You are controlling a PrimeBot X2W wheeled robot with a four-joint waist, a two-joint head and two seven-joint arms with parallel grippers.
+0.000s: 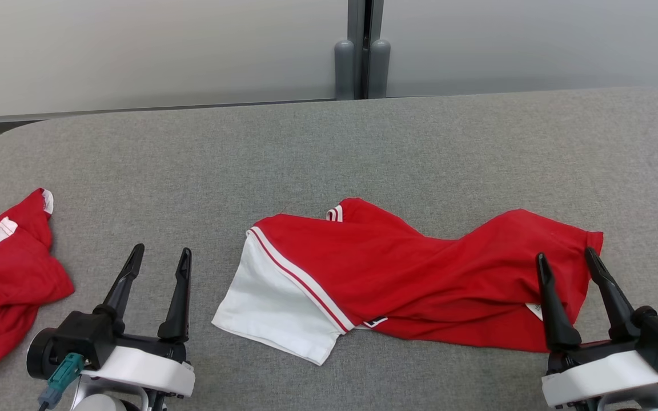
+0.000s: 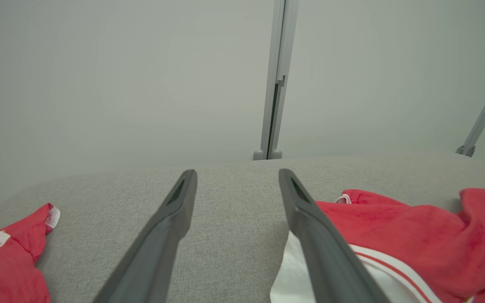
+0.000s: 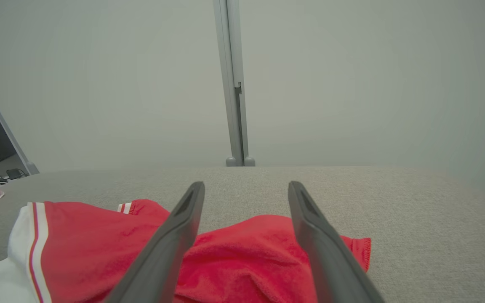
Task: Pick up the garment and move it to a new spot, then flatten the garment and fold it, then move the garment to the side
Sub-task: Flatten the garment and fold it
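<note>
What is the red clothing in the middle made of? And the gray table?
The red garment looks like soft knit cloth, maybe cotton: matte, wrinkly, slightly fuzzy. The table seems covered in woven gray fabric; its speckled weave shows.

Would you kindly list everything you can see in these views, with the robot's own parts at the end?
garment: one, red with a white panel and white stripes, crumpled across the middle of the table
second garment: one, red with white trim, bunched at the table's left edge
table: one, grey fabric surface, under both garments
partition panels: two, pale grey, behind the table
post: one, grey, between the panels
left gripper: one, dark fingers, open, over bare table left of the white panel
right gripper: one, dark fingers, open, at the garment's right end
</note>
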